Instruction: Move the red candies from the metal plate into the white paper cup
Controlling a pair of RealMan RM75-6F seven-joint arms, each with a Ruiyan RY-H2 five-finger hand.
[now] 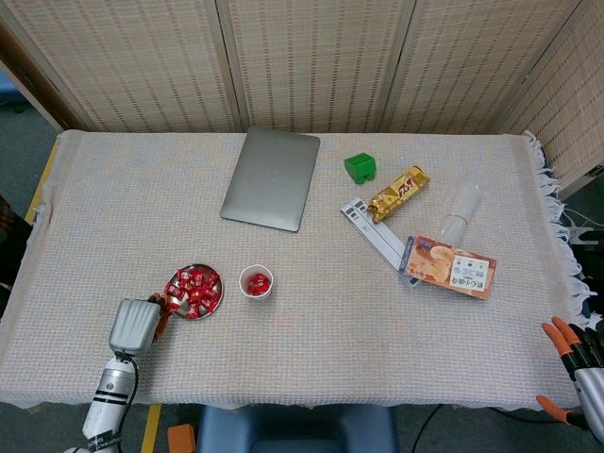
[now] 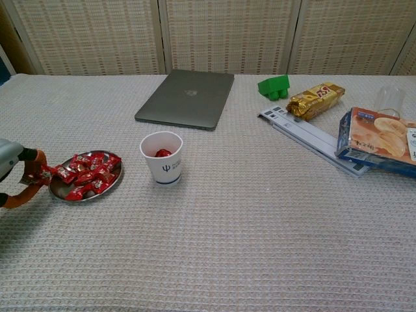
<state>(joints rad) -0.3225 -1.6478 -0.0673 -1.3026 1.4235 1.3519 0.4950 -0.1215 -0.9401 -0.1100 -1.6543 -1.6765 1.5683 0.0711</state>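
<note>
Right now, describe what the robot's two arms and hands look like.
The left hand has a boxy silver-grey back and orange fingers with dark segments; behind it runs a slim silver forearm with dark bands. The right hand shows only at the frame's corner: orange fingers with black parts on a pale grey wrist. No markings are legible.

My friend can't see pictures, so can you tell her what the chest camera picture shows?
The robot's left hand reaches in from the left edge, fingers at the rim of a metal plate piled with red candies. Beside it stands a white paper cup with a candy inside; a closed laptop lies behind.
</note>
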